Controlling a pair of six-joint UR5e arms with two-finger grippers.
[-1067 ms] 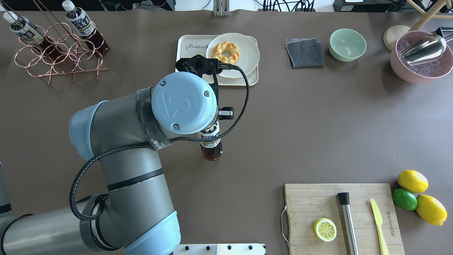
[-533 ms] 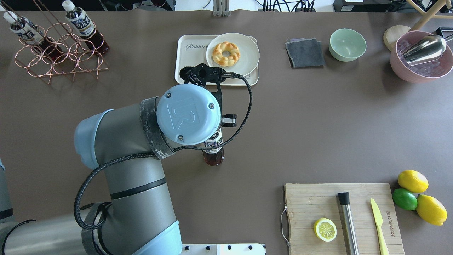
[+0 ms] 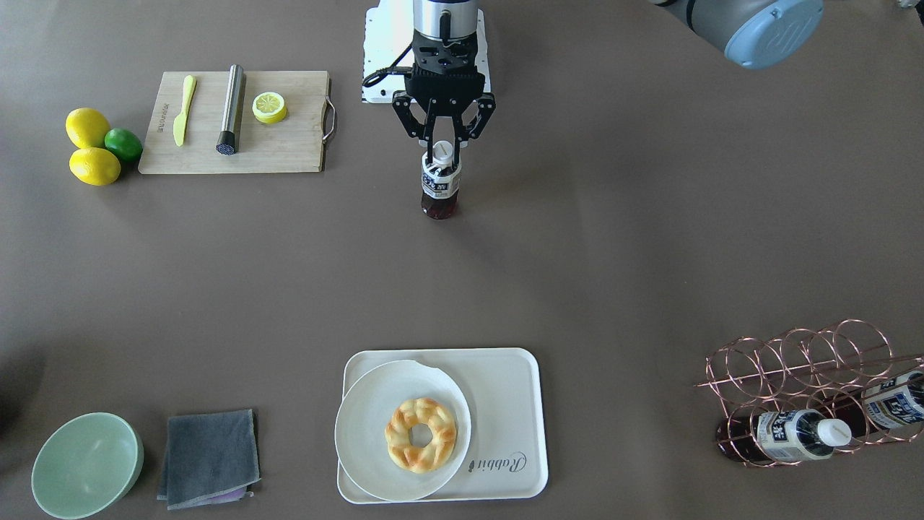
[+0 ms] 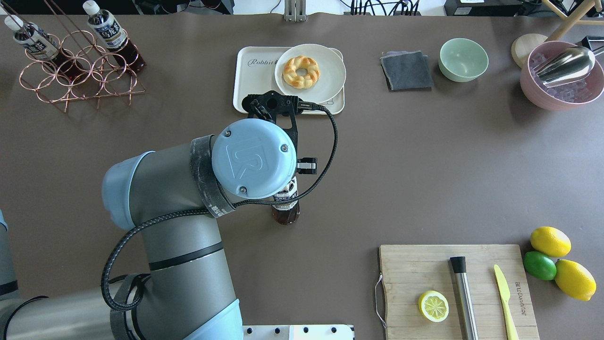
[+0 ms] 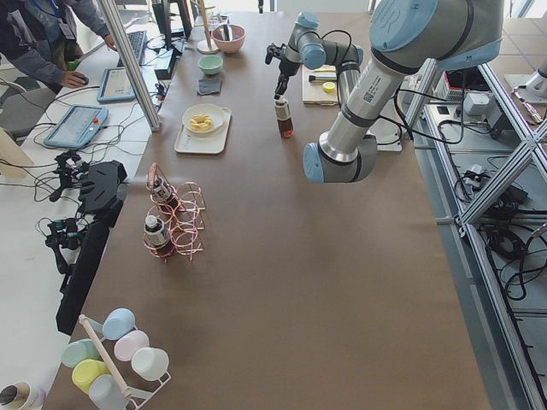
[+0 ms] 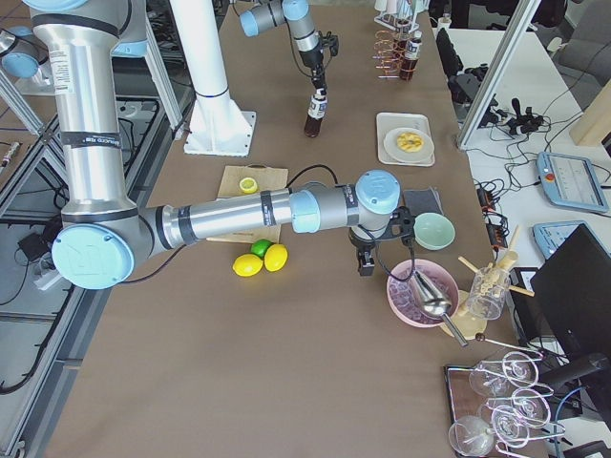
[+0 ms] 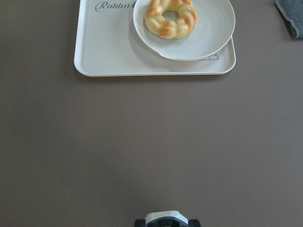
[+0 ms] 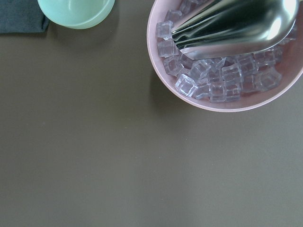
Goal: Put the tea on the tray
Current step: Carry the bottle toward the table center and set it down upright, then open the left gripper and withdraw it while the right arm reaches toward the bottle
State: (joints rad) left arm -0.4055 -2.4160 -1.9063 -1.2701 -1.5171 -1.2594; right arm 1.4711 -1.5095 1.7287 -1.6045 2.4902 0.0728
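Note:
The tea (image 3: 439, 184), a small bottle of dark reddish-brown drink with a white cap, stands upright mid-table, well short of the tray. My left gripper (image 3: 441, 150) is shut on its cap and neck from above. In the overhead view my arm hides all but the bottle's lower part (image 4: 286, 215). The cream tray (image 3: 505, 404) with "Rabbit" script carries a round white plate (image 3: 375, 404) with a ring pastry; it also shows in the left wrist view (image 7: 109, 52). My right gripper (image 6: 364, 269) hangs over the table near the pink bowl; it is open.
Two more tea bottles (image 4: 111, 30) lie in a copper wire rack (image 4: 71, 80). A grey cloth (image 4: 406, 71), green bowl (image 4: 463, 59) and pink bowl of ice with a scoop (image 4: 561, 75) lie beyond. A cutting board (image 4: 453, 288) holds a lemon half, muddler and knife.
My left arm has moved back toward the robot's side and slightly right, carrying the bottle away from the tray. The bottle now hangs more upright.

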